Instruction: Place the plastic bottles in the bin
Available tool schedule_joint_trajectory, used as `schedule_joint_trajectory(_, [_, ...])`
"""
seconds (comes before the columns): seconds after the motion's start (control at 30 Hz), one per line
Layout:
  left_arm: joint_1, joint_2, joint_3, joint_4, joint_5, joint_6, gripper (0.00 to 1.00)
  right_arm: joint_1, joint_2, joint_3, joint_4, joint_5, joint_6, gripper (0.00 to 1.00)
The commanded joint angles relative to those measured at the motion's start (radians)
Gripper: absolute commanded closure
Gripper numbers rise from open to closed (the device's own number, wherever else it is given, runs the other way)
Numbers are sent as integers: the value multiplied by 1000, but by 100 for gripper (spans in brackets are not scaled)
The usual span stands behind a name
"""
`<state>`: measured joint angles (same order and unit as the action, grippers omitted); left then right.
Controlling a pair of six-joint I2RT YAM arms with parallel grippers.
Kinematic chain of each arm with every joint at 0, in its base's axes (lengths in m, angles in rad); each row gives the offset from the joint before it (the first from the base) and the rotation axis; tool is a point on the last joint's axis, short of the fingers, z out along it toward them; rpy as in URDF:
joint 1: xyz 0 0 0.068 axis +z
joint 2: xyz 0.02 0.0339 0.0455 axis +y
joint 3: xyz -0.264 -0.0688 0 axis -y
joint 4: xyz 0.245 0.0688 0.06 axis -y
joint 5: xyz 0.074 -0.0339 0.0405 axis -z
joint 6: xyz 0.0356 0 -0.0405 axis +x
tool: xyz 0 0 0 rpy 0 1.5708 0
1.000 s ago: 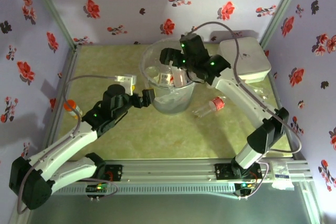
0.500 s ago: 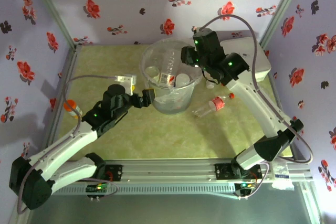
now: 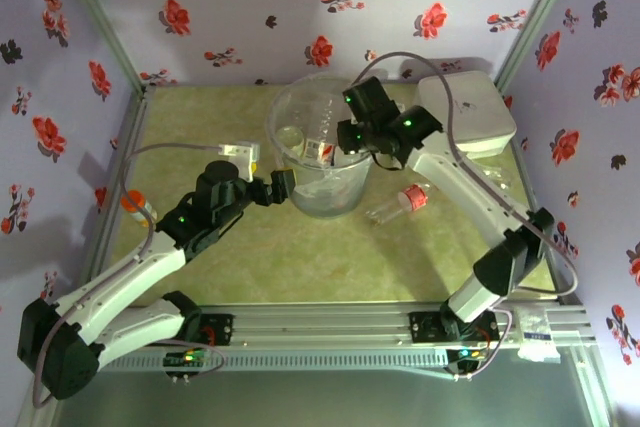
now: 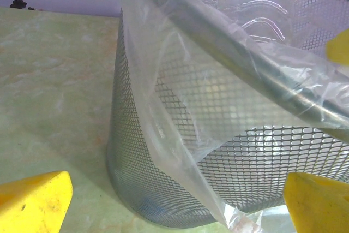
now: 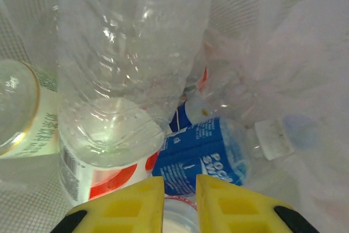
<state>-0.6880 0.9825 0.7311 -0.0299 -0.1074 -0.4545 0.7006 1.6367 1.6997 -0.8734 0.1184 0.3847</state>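
The bin [image 3: 290,112], a round mesh wastebasket lined with a clear bag, stands at the back centre of the table. Several plastic bottles lie inside it: a blue-labelled one [image 5: 207,154], a red-white one [image 5: 103,173], a green-labelled one [image 5: 27,124] and a clear one [image 5: 125,53]. My right gripper [image 3: 345,137] hangs over the bin's right side, pointing down into it. Its yellow fingers [image 5: 131,205] are part open, gripper [image 5: 180,186] just above the bottles. Another plastic bottle [image 3: 400,202] with a red cap lies on the table right of the bin. My left gripper [image 3: 283,187] is open beside the bin's mesh wall [image 4: 163,151], gripper [image 4: 174,200].
A white lidded box [image 3: 470,112] sits at the back right, close to the right arm. A small orange-capped bottle [image 3: 137,205] stands at the left edge. Flowered walls close the table in on three sides.
My right arm shifted right over the bin, then came back lower, and its jaws closed partway. The left arm has not moved.
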Motion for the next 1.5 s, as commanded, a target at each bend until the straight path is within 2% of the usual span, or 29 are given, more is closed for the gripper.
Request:
schedule_joint_trajectory(0.0, [6, -5, 8, 19, 3, -15, 0, 29, 12, -25, -26, -25, -21, 82])
schedule_joint_trajectory(0.2, [7, -10, 8, 16, 3, -18, 0, 30, -107, -16, 85, 59, -35, 80])
schedule_joint_trajectory(0.27, [7, -7, 8, 18, 3, -18, 0, 20, -157, -5, 115, 98, -43, 74])
schedule_joint_trajectory(0.33, [7, -5, 11, 20, 3, -17, 0, -8, -211, -4, 130, 142, -42, 62])
schedule_joint_trajectory(0.5, [7, 0, 5, 23, 2, -18, 0, -193, -346, -131, 137, 157, 33, 42])
schedule_joint_trajectory(0.63, [6, 13, 0, 35, 3, -18, 0, -366, -419, -284, 131, 168, 105, 30])
schedule_joint_trajectory(0.73, [7, 21, -4, 39, 9, -17, 0, -503, -447, -406, 159, 118, 182, 15])
schedule_joint_trajectory(0.83, [6, 14, -9, 38, 11, -17, 0, -593, -477, -553, 266, 30, 285, 8])
schedule_joint_trajectory(1.03, [6, -17, -20, 18, 10, -10, 0, -654, -450, -784, 462, -74, 445, 5])
schedule_joint_trajectory(1.23, [7, -34, -29, 8, 8, -12, 0, -663, -328, -852, 539, -85, 480, 4])
schedule_joint_trajectory(1.47, [7, -21, -17, 10, 9, -10, 0, -662, -229, -891, 604, -106, 502, 11])
